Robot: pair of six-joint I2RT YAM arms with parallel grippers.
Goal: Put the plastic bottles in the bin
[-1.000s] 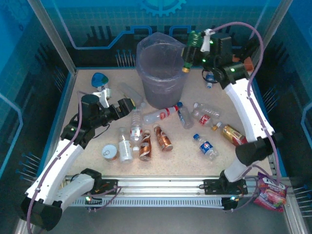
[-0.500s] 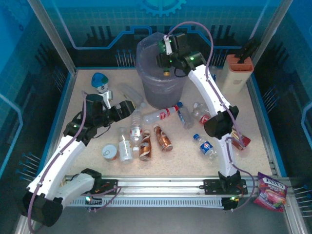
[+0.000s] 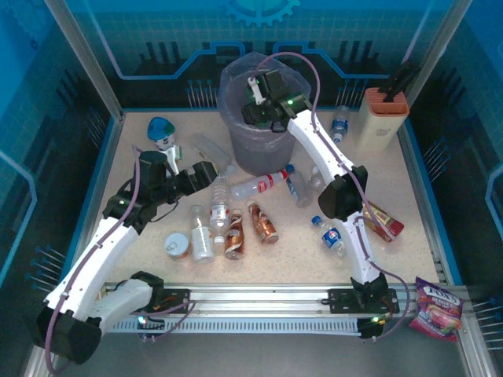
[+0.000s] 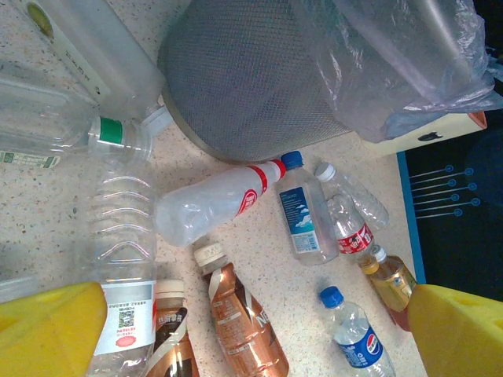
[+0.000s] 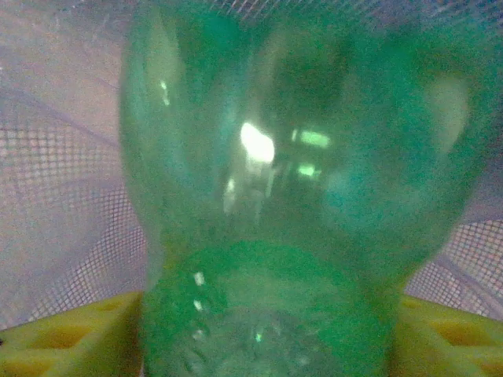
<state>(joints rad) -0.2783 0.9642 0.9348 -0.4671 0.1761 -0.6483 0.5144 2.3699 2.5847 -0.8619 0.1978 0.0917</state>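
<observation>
Drop-off step: the right gripper (image 3: 256,107) has the green bottle (image 5: 291,181) between its jaws inside the bin (image 3: 236,153) at the table's far edge, but a firm grip cannot be confirmed. The next move calls for full release and withdrawal. The left gripper (image 3: 204,173) stands wide.

speckled beige table (image 3: 409,236): grey bin (image 3: 259,149) stands at its back, plastic bottles (image 3: 259,184) lie scattered before the bin, beige block (image 3: 379,126) right of it, tin (image 3: 177,246) front-left.

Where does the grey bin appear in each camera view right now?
Top external: the bin stands upper centre.
Left wrist: its grey mesh wall, top centre.
Right wrist: its mesh shows behind the green bottle.
Shared landmark: the translucent bag liner.
</observation>
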